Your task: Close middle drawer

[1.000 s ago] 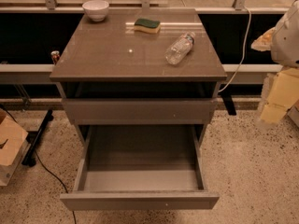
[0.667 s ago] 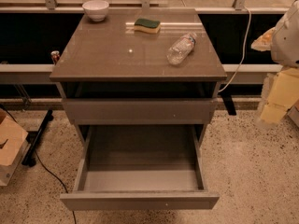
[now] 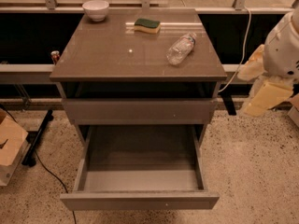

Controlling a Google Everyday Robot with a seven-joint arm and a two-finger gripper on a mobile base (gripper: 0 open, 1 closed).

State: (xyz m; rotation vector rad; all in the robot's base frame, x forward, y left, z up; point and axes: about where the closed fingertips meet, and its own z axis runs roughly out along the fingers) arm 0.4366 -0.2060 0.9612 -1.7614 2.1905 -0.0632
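Observation:
The middle drawer is pulled far out from the grey-brown cabinet. Its flat front faces me at the bottom of the camera view, with a tiny pale dot on it. Its plain grey inside holds nothing. Above it, the taller top drawer front sits closed under the tabletop. The lowest drawer is hidden beneath the open one. My gripper hangs at the right, beside the cabinet's upper right corner and apart from it. Its two pale yellow fingers stand apart and hold nothing.
On the tabletop lie a clear plastic bottle, a green-yellow sponge and a white bowl. A cardboard box and a black cable are on the speckled floor at left. A white cable hangs behind the cabinet at right.

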